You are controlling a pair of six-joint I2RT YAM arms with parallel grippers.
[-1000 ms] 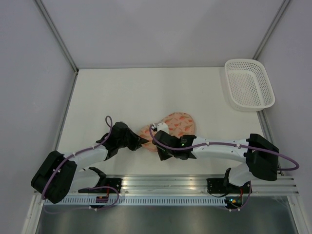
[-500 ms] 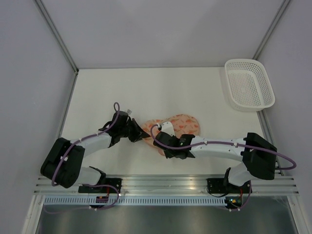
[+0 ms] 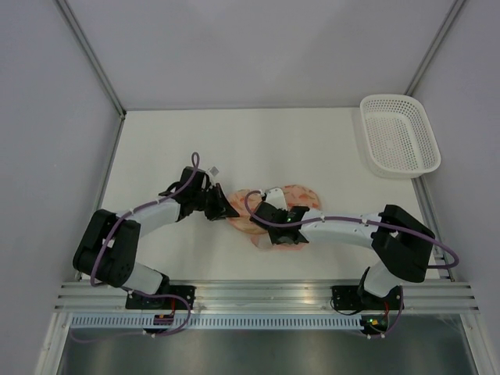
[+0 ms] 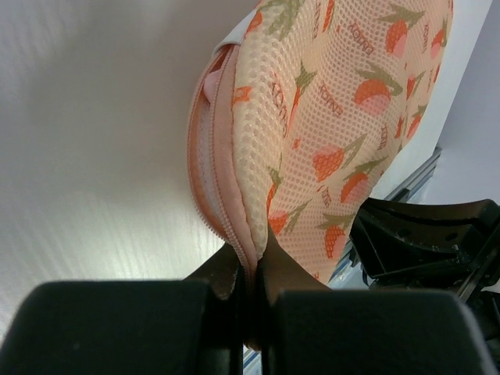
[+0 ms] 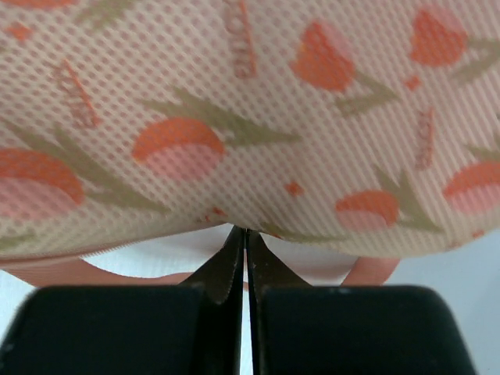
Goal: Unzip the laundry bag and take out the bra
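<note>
The laundry bag point(image 3: 301, 195), cream mesh with an orange-pink leaf print and pink zip trim, lies between my two grippers near the table's front middle. My left gripper point(image 3: 232, 209) is shut on its left end. In the left wrist view the jaws point(image 4: 251, 254) pinch the pink zip seam, with the bag point(image 4: 344, 117) rising beyond them. My right gripper point(image 3: 269, 228) is shut at the bag's near edge. In the right wrist view its tips point(image 5: 244, 234) meet under the printed mesh point(image 5: 258, 117), above a pink trim strip point(image 5: 70, 272). The bra is hidden.
A white plastic lattice basket point(image 3: 398, 137) stands at the back right corner. The enclosure's walls rise at left, back and right. The metal rail point(image 3: 258, 297) with both arm bases runs along the near edge.
Both grippers have moved away from the near edge with the bag. The left gripper has swung slightly back. The bag is bunched more, with pink showing at its near side.
</note>
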